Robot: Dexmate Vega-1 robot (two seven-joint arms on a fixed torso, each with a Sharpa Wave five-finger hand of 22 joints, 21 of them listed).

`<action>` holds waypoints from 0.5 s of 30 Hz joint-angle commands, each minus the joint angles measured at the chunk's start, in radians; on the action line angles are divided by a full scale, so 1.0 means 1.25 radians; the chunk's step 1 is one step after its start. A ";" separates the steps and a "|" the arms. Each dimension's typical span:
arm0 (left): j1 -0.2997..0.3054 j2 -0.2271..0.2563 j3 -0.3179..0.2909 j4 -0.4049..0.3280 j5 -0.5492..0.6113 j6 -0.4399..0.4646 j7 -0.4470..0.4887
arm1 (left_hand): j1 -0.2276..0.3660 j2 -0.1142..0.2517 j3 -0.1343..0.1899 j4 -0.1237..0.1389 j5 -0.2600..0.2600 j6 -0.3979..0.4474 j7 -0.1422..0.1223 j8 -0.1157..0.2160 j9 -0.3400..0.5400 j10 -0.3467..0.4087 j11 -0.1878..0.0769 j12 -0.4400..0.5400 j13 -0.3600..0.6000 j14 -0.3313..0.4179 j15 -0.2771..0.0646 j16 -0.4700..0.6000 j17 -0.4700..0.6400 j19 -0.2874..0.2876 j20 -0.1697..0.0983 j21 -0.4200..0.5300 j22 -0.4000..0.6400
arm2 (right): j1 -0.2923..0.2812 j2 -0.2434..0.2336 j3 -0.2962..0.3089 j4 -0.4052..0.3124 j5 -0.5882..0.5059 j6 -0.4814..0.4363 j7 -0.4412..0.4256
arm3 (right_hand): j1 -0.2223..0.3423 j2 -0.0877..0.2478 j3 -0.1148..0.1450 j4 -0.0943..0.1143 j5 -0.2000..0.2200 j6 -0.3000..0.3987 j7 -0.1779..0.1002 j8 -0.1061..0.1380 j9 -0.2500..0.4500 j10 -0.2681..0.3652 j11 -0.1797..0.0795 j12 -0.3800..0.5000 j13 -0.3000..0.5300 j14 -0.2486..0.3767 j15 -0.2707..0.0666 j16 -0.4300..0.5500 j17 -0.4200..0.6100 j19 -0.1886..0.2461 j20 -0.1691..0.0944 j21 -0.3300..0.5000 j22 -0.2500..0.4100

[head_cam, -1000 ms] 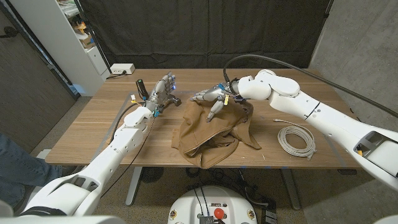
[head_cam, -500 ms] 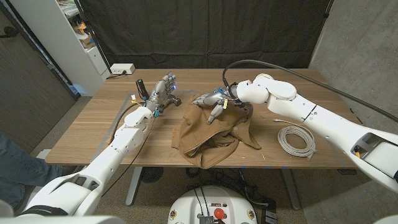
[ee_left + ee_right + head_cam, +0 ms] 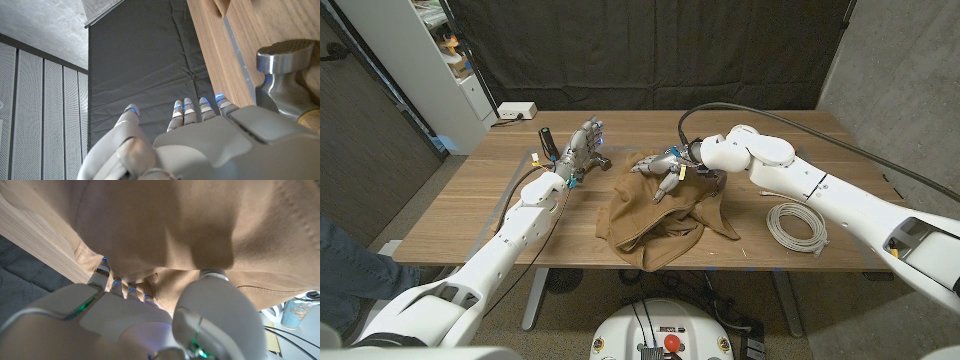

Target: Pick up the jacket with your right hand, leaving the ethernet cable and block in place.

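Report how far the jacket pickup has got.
Done: the right hand has reached the brown jacket and its fingers dig into the far edge. In hand: closing a grip; the right wrist view shows fabric against the fingers. Left: lifting it, since the jacket lies on the table. The coiled ethernet cable sits untouched.

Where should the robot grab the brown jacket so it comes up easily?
Probably the bunched fold at the far edge of the jacket, where the right hand already sits, coming down from above. The cloth humps up there, giving fingers something to pinch, and it lies away from the white cable.
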 commanded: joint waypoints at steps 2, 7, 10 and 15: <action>0.009 0.004 0.002 -0.017 0.003 0.010 0.007 | 0.001 0.004 0.001 -0.003 0.000 0.009 0.002 0.002 0.005 -0.002 0.005 0.001 0.001 0.002 0.004 0.005 0.004 -0.002 0.006 0.003 0.004 | -0.021 -0.006 -0.004 0.013 -0.048 0.017 -0.070 | 0.008 0.011 -0.004 -0.003 0.011 0.009 -0.010 0.015 0.000 -0.034 -0.006 0.000 0.001 -0.008 -0.006 0.000 0.003 -0.002 -0.001 0.003 0.004; 0.010 0.007 0.002 -0.024 0.005 0.014 0.008 | 0.001 0.004 0.001 -0.003 0.000 0.010 0.002 0.002 0.005 -0.001 0.005 0.002 0.001 0.003 0.004 0.005 0.004 -0.002 0.006 0.003 0.004 | -0.025 -0.003 -0.007 0.023 -0.068 0.023 -0.085 | 0.019 0.015 -0.005 -0.006 0.017 0.060 -0.027 0.030 0.000 -0.024 -0.015 0.006 0.002 -0.002 -0.014 0.004 0.004 0.002 -0.002 0.005 0.005; 0.010 0.008 0.002 -0.027 0.005 0.015 0.008 | 0.001 0.004 0.000 -0.004 0.000 0.011 0.002 0.003 0.005 -0.001 0.005 0.002 0.001 0.003 0.003 0.005 0.004 -0.002 0.006 0.003 0.004 | -0.024 0.005 -0.010 0.037 -0.070 0.025 -0.089 | 0.031 0.021 -0.005 -0.008 0.022 0.078 -0.035 0.032 0.001 -0.016 -0.021 0.010 0.005 0.023 -0.023 0.015 0.005 0.024 -0.005 0.014 0.007; 0.011 0.009 0.001 -0.029 0.004 0.018 0.009 | 0.000 0.004 0.000 -0.004 0.000 0.011 0.001 0.002 0.005 -0.001 0.004 0.002 0.001 0.003 0.003 0.005 0.004 -0.001 0.006 0.003 0.004 | -0.022 0.016 -0.017 0.065 -0.079 0.032 -0.106 | 0.078 0.040 -0.007 -0.015 0.031 0.119 -0.055 0.030 0.006 0.020 -0.032 0.026 0.017 0.128 -0.064 0.050 0.012 0.207 -0.012 0.067 0.010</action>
